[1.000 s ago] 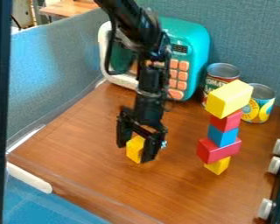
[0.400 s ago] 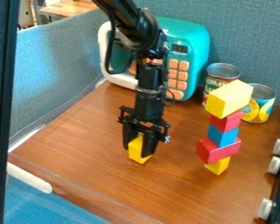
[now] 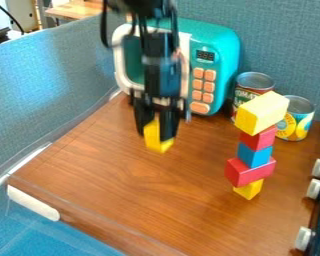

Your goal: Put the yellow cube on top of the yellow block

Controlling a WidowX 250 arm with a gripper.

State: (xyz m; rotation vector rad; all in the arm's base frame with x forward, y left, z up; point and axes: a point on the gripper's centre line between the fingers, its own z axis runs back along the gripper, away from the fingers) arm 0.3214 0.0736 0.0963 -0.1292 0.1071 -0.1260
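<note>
The gripper point(image 3: 156, 134) hangs in front of the toy microwave, left of the block tower, shut on the yellow cube point(image 3: 157, 141). The cube's lower part sticks out below the fingers, and its upper part is partly hidden between them. At the right stands the tower, with the large yellow block point(image 3: 261, 113) lying tilted in the view on its top. The cube is to the left of that block, apart from it.
Below the yellow block are a red block point(image 3: 258, 139), a blue cube point(image 3: 254, 155), a wider red block point(image 3: 249, 172) and a small yellow one point(image 3: 249, 189). Two cans point(image 3: 255, 81) point(image 3: 297, 119) stand behind the tower. The teal microwave point(image 3: 219, 45) is at the back; white knobs point(image 3: 314, 189) line the right edge.
The gripper was around the cube lower in the view; its fingers have closed on it, and both have moved up the view. The tower has not moved.
</note>
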